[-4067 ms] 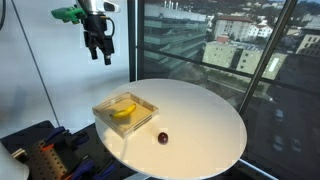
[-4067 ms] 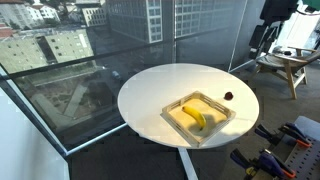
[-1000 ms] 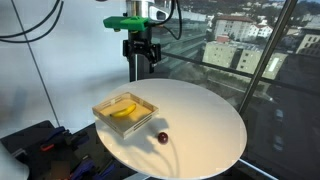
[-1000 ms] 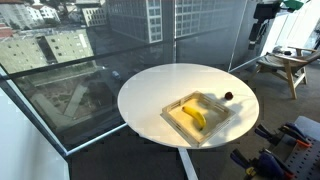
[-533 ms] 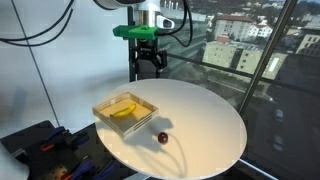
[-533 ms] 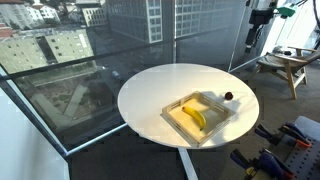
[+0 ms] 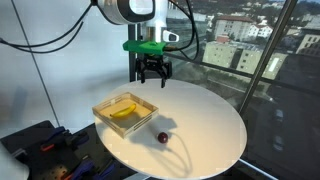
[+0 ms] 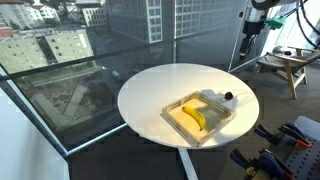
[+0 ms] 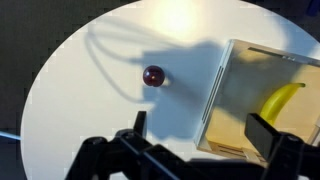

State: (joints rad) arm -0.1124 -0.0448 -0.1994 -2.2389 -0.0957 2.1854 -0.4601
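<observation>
The jaws hang spread wide above the round worktop. The small dark fruit lies on it, just beside the tray holding a banana. The fruit looks light, smooth and apt to roll; it is best pinched gently across its middle.

Round white table, shallow tray, small dark fruit
</observation>
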